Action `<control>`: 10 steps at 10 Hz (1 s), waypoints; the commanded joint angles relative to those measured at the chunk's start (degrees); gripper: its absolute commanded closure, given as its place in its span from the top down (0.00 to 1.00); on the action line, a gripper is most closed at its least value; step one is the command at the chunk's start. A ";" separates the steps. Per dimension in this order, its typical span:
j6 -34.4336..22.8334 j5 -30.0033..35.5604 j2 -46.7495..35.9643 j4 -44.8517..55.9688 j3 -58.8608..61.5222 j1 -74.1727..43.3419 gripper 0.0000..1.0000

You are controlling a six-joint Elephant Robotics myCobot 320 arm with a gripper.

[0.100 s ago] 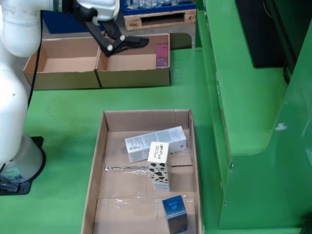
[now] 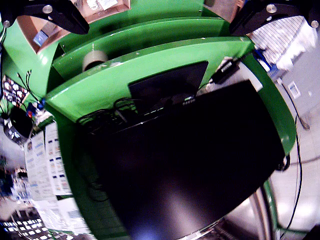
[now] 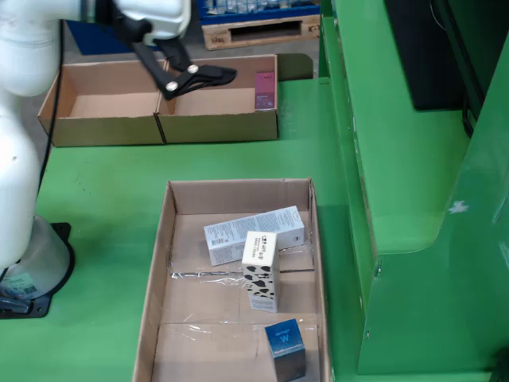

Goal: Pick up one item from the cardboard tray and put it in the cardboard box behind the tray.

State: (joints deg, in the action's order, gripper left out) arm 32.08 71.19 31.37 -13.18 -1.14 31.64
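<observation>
In the fixed view the cardboard tray (image 3: 163,263) lies in front and holds a long white box (image 3: 254,231), a cow-patterned carton (image 3: 261,274) and a small blue box (image 3: 286,346). Behind it stands the two-compartment cardboard box (image 3: 219,127), with a pink item (image 3: 265,89) leaning at the right end of its right compartment. My gripper (image 3: 203,78) hangs over that right compartment with its black fingers pointing right. In the gripper view its fingers (image 2: 55,14) sit far apart at the top corners and nothing is between them; the gripper (image 2: 160,22) is open and empty.
The white arm base (image 3: 32,247) stands left of the tray. A green shelf frame (image 3: 398,175) with a black monitor (image 2: 200,160) rises on the right. A wooden pallet (image 3: 258,30) lies behind the box. The gripper view faces the shelves, with a tape roll (image 2: 95,59).
</observation>
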 commanded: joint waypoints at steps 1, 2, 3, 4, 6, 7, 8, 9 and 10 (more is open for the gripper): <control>5.72 54.34 -27.32 14.40 -37.65 -6.18 1.00; 7.68 53.19 -33.08 10.41 -46.21 -5.68 1.00; 9.53 52.49 -38.98 6.99 -54.31 -5.79 1.00; 9.53 52.49 -38.98 6.99 -54.31 -5.79 1.00; 13.06 77.43 -44.60 -25.13 -84.68 -21.24 1.00; 15.75 83.30 -42.50 -32.39 -87.18 -24.36 1.00; 18.63 90.56 -39.23 -40.83 -90.02 -28.49 1.00; 29.41 96.27 -30.00 -59.75 -89.34 -31.33 1.00; 29.41 96.27 -30.00 -59.75 -89.34 -31.33 1.00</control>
State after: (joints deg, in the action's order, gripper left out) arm 51.59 102.65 -0.26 -20.39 -29.00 12.21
